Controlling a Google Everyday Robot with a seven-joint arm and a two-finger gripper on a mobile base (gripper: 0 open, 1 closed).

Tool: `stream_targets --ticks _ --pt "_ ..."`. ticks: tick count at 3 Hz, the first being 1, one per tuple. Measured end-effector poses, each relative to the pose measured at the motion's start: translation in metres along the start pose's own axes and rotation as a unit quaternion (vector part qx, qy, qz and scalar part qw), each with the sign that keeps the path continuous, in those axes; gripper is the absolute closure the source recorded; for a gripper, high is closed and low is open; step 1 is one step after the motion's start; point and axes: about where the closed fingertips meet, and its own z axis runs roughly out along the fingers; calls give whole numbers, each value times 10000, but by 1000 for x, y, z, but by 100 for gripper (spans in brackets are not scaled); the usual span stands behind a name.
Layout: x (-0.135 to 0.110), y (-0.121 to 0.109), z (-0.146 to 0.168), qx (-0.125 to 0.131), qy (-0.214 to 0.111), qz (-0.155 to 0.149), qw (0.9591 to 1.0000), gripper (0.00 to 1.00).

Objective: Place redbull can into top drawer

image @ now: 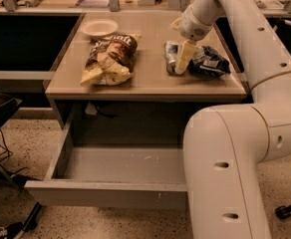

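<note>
Our gripper (pixel 181 67) down at the redbull can (pixel 171 58) on the table (pixel 150 83).
The top drawer (pixel 105 193) stands open, grey floor showing; we are not gripping the can.

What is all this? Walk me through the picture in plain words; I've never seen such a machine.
The big white shape is a robot arm on a mobile base; the single camera looks down on a table. The arm's gripper is lowered to the tabletop beside the slim redbull can, with a dark blue chip bag just past it. A brown chip bag and a white bowl lie further along the table. Below, the top drawer stands pulled open. The gripper is not holding the can.
</note>
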Motion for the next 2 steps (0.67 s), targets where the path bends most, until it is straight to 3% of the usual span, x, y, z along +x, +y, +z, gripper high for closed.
stream_targets --ticks 1,2 --pt "-1 -3 4 38 -15 2 10000 0" --pt "-1 -3 4 38 -15 2 10000 19"
